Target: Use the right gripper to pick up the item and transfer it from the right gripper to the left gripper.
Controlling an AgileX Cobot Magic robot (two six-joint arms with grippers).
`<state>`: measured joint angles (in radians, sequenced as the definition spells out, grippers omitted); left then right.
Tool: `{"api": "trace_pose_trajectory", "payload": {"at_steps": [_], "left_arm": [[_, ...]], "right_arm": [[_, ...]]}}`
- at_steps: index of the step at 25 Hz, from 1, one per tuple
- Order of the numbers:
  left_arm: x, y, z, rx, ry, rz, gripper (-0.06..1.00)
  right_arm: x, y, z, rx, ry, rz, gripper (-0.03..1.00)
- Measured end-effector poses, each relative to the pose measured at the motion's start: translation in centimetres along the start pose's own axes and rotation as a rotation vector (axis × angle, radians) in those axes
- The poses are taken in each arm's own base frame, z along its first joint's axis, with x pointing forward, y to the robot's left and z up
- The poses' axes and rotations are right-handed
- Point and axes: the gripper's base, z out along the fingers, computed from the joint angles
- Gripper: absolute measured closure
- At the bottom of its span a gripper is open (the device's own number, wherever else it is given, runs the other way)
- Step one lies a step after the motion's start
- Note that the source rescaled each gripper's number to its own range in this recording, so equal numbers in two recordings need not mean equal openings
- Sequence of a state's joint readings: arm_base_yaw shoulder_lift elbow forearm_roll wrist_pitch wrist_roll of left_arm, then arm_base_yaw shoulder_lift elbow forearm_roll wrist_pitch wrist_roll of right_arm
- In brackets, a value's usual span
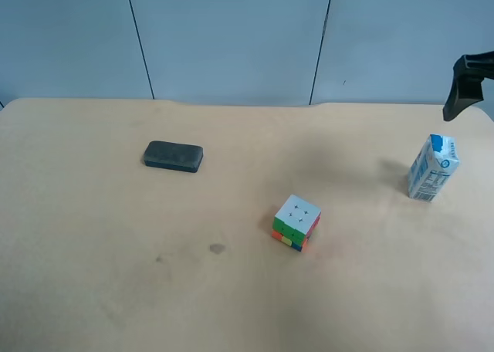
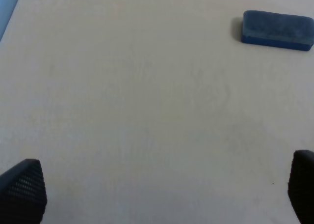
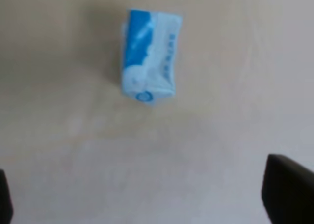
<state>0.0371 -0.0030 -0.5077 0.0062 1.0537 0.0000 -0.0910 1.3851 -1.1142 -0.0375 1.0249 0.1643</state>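
Right wrist cam first. Closest in are the tips of the right end effector [image 3: 147,194], one at each lower corner of the shot. It's spread wide with nothing in it. Out ahead sits the carton [image 3: 149,57], a bit blurry, on the worktop [image 3: 235,135] and clear of both fingers.

Left wrist cam is the same deal. The left end effector [image 2: 162,187] is wide, holding nothing, and hangs over bare worktop. The pad [image 2: 277,30] is further out and off to one side.

On the high cam, nearest is open worktop with a small dark smudge [image 1: 217,248]. Then comes the cube [image 1: 296,222], white face up, roughly in the middle and on its own. Further back, at the view's right edge, the carton stands upright with its blue patch on top, touching nothing. The pad lies flat a little further back on the opposite side, well apart from both. Just beyond and above the carton, one black finger of the right end effector pokes into frame without touching it. Grey-blue wall panels [image 1: 231,35] close off the back.
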Motion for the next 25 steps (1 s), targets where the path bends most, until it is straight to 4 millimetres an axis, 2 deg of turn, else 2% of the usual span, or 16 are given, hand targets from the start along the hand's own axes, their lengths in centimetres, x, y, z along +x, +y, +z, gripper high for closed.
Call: {"api": "trace_pose_trajectory", "payload": {"at_steps": [3,5,17,19,25], "left_arm": [[0.0,0.0,0.0,0.0,0.0,0.0,-0.05],[0.0,0.0,0.0,0.001,0.0,0.0,-0.05],[0.0,0.0,0.0,0.001,0.0,0.0,-0.05],[0.0,0.0,0.0,0.001,0.0,0.0,-0.05],[0.0,0.0,0.0,0.001,0.0,0.0,-0.05]], "right_arm": [[-0.4,-1.5,1.0,-0.035,0.036,0.056,-0.03],[-0.7,-1.9,1.5,-0.069,0.028,0.078,-0.03],[-2.2,-1.9,7.2,-0.077,0.107,0.07,-0.03],[-2.3,-1.9,7.6,-0.076,0.112,0.07,-0.03],[-2.4,-1.9,10.5,-0.07,0.165,0.075,-0.03]]}}
